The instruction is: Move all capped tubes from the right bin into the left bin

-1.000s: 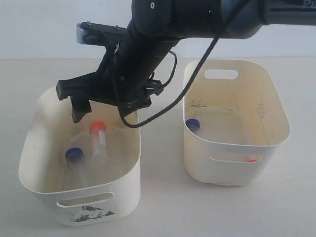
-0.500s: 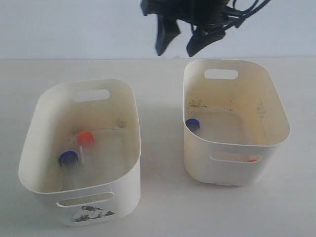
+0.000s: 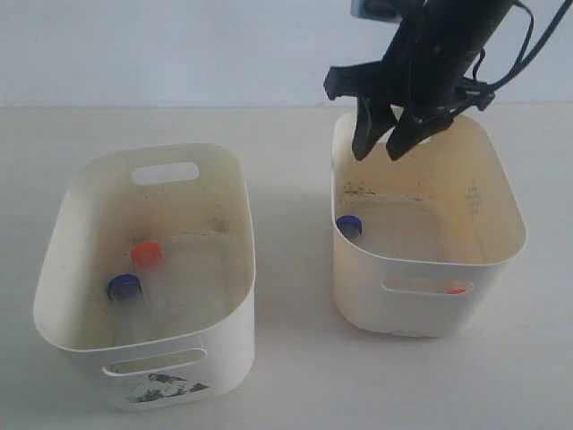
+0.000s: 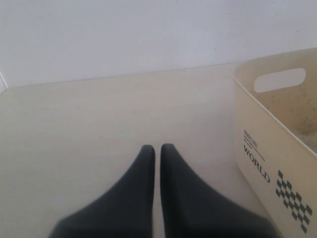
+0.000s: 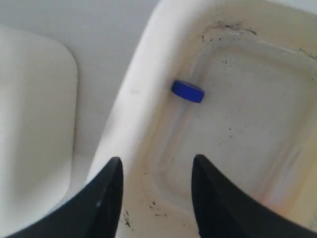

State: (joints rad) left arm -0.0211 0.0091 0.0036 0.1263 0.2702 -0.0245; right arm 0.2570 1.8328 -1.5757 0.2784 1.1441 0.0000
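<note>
The left bin (image 3: 235, 296), with a torn dark sticker on its front, holds two capped tubes lying side by side: one with a blue cap (image 3: 124, 287) and one with an orange-red cap (image 3: 146, 253). In the right bin (image 3: 421, 260) a blue-capped tube (image 3: 349, 226) (image 5: 187, 91) lies against the left wall. An orange-red cap (image 3: 457, 289) shows through its front slot. My right gripper (image 3: 380, 148) (image 5: 157, 166) hangs open and empty over the right bin's (image 5: 133, 99) far left rim. My left gripper (image 4: 153, 148) is shut with nothing in it, above bare table.
A cream bin wall (image 4: 267, 163) printed "WORLD" with a checker pattern stands beside the left gripper. The two bins stand a hand's width apart on a pale table (image 3: 295, 376). A black cable (image 3: 528, 45) trails from the right arm.
The right arm has swung from above the left bin over to the right bin. The orange-capped tube has settled flat in the left bin. The right jaws have narrowed.
</note>
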